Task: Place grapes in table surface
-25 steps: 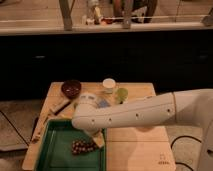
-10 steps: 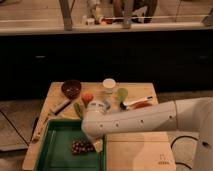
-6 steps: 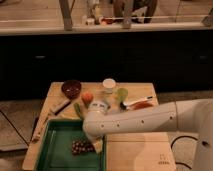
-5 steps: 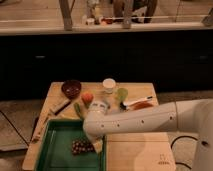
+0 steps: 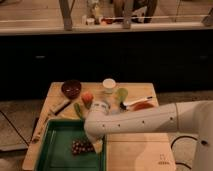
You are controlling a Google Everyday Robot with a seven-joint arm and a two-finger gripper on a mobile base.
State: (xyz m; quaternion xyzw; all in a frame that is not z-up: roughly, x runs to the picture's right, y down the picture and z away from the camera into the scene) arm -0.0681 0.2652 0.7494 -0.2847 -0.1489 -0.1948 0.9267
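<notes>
The grapes (image 5: 81, 146), a small dark reddish-purple bunch, lie in the green tray (image 5: 55, 150) near its right wall. My white arm reaches in from the right across the light tan table surface (image 5: 135, 155). Its end bends down over the tray, and the gripper (image 5: 93, 144) sits right beside the grapes, at their right side, mostly hidden under the wrist. The table's small dark logo mark (image 5: 163, 160) shows near the front right corner.
At the back of the table stand a dark brown bowl (image 5: 71, 88), a white cup (image 5: 108, 84), a green item (image 5: 121, 93), an orange-red fruit (image 5: 87, 97) and an orange bowl (image 5: 143, 106) with a white spoon. A dark utensil (image 5: 60, 107) lies at the left.
Since 2.5 s ago the arm has dropped lower toward the tray, uncovering the items at the back. Over the last second it has barely moved. The grapes stay in the tray.
</notes>
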